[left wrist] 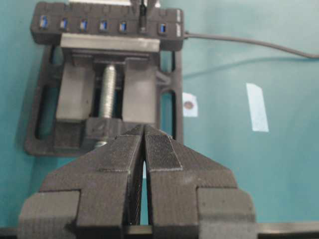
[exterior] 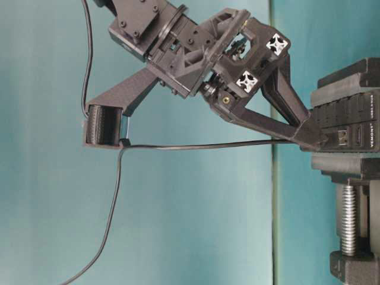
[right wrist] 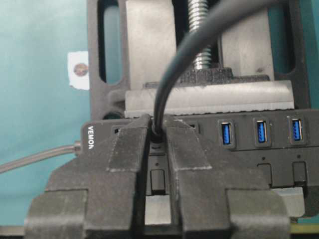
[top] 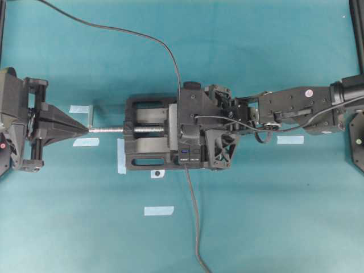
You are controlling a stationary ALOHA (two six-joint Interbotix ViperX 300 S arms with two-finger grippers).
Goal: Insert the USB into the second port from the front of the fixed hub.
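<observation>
Teal table surface point(top: 256, 216) under even, diffuse light, marked with several pale blue tape strips point(top: 158, 211) and a small white sticker point(top: 157, 173) bearing a dark dot.

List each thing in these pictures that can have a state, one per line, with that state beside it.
USB plug: pinched between the right gripper's jaws, at a port of the hub.
Hub: clamped in the vise, several blue ports empty.
Vise: closed on the hub.
Right gripper: shut on the plug.
Left gripper: shut, holding nothing.
</observation>
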